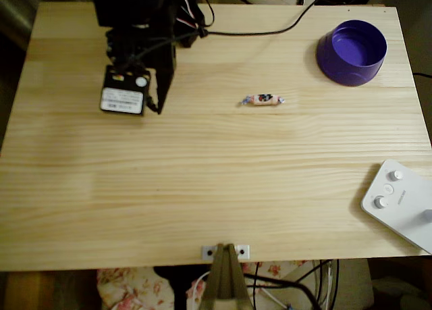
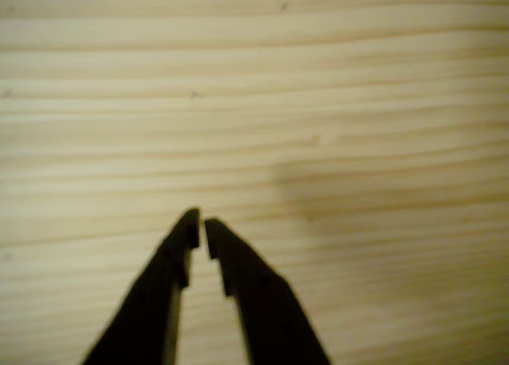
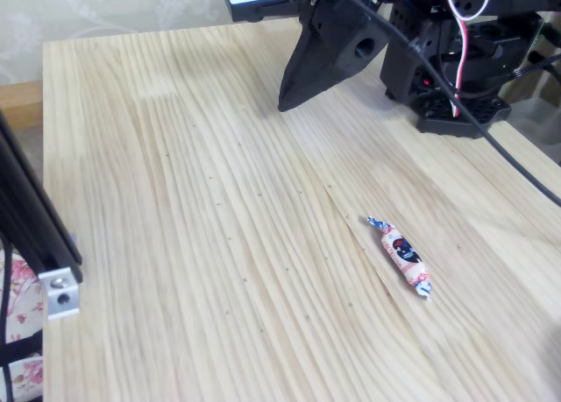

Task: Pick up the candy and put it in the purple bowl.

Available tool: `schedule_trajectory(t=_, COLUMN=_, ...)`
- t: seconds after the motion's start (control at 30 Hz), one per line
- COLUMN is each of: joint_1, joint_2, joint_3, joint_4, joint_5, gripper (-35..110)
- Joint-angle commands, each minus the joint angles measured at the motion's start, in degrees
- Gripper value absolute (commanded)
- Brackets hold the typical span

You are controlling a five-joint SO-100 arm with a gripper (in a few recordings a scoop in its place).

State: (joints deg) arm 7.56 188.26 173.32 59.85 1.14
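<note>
My jaws nearly together, empty, above bare worktop near its left end in the overhead view, candy lying flat mid-worktop, well apart from me, bowl at far right corner.

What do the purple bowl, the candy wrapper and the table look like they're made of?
Purple bowl: probably plastic, going by its thick, smooth, evenly coloured walls. Candy: thin printed film or paper wrapper, twisted at both ends. Table: pale wood, visible grain lines, matte finish.
</note>
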Motion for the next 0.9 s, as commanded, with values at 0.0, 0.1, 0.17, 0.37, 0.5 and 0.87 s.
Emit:
schedule_trajectory(t=0.0, joint_1=0.1, joint_2=0.8, joint_3=-0.7, joint_4=0.3, joint_5=-0.2, gripper=-1)
schedule_trajectory(t=0.1, joint_1=0.0, joint_2=0.8, joint_3=-0.7, joint_4=0.3, joint_5=-0.2, gripper=-1)
schedule_trajectory(t=0.17, joint_1=0.1, joint_2=0.8, joint_3=-0.7, joint_4=0.3, joint_5=-0.2, gripper=-1)
schedule_trajectory(t=0.37, joint_1=0.0, joint_2=0.8, joint_3=-0.7, joint_4=0.3, joint_5=-0.4, gripper=-1)
schedule_trajectory(t=0.5, joint_1=-1.0, joint_2=0.8, joint_3=-0.7, joint_4=0.3, joint_5=-1.4, gripper=-1)
schedule_trajectory(t=0.87, joint_1=-1.5, joint_2=0.8, joint_3=-0.7, joint_4=0.2, joint_5=-1.8, gripper=-1)
